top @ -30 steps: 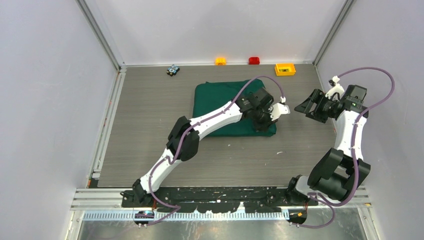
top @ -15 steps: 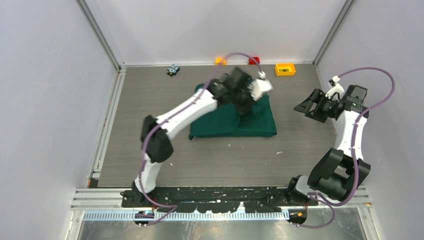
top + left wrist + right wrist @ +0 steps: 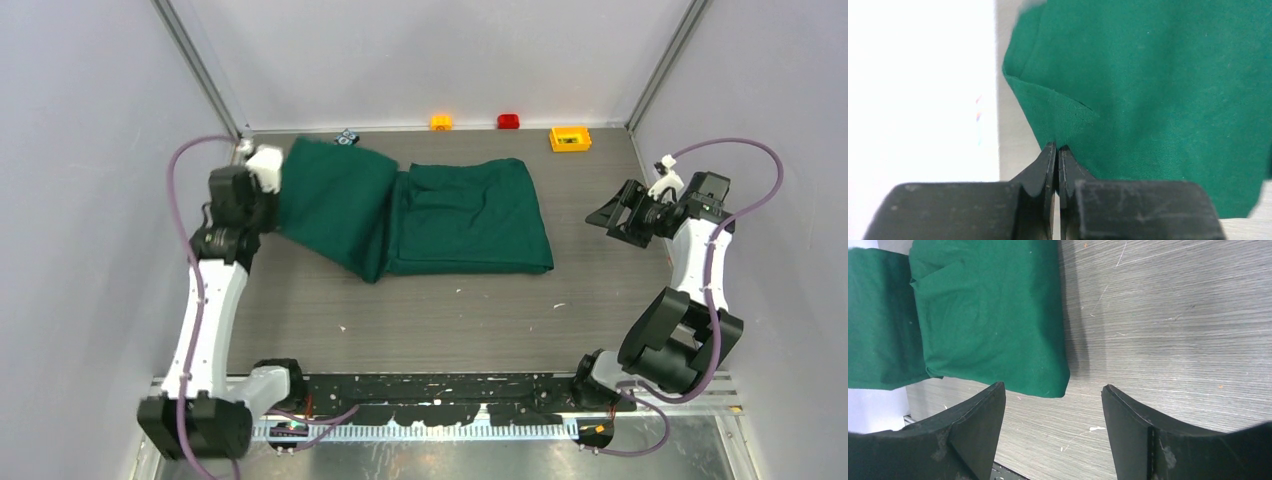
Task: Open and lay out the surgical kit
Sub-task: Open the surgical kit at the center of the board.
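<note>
The fingers (image 3: 1040, 172) of the left gripper (image 3: 1057, 149) are pinched together on an edge of the dark green drape (image 3: 1173, 90), and the flap stretches away beyond their tips. The right gripper (image 3: 1052, 386) hangs with its fingers apart, the folded part of the drape just ahead of them, untouched. The thin pinch could slip, or a hard pull could drag the whole bundle and whatever is wrapped inside.

The dark green cloth drape (image 3: 465, 215) lies on the table (image 3: 450, 310), one flap stretched leftward and raised, its end at the closed left gripper (image 3: 270, 195). The right gripper (image 3: 612, 214) hangs wide open, well apart from the cloth. Along the far edge sit an orange block (image 3: 441, 122), a red block (image 3: 509, 121) and a yellow box (image 3: 570, 138).
</note>
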{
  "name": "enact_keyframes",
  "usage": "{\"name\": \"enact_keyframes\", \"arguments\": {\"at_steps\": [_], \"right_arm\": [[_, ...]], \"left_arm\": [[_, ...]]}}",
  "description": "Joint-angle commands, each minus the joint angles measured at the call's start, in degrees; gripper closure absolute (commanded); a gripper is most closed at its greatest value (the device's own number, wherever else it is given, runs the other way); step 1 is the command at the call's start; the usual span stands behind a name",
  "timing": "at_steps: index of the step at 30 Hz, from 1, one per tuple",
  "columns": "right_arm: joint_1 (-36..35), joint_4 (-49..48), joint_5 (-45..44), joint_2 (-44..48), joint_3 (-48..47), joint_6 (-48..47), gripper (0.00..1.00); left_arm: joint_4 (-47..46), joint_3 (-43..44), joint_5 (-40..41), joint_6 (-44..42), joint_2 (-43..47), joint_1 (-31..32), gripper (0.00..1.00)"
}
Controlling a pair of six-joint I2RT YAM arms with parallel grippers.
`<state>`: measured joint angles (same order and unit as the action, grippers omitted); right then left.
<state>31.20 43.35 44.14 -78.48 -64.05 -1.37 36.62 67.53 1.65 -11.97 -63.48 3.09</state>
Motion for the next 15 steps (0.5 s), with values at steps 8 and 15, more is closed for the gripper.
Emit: {"name": "enact_keyframes", "arguments": {"at_steps": [8, 15], "right_arm": [[-22.3, -3.7, -11.7, 1.9, -3.3, -6.0, 0.21], [-45.9, -4.3, -21.1, -7.6, -13.6, -10.0, 0.21]], "left_arm": [[-23.2, -31.2, 33.6, -18.6, 7.3, -11.4, 0.0], [-11.9, -18.6, 26.5, -10.2, 1.4, -11.4, 0.0]]}}
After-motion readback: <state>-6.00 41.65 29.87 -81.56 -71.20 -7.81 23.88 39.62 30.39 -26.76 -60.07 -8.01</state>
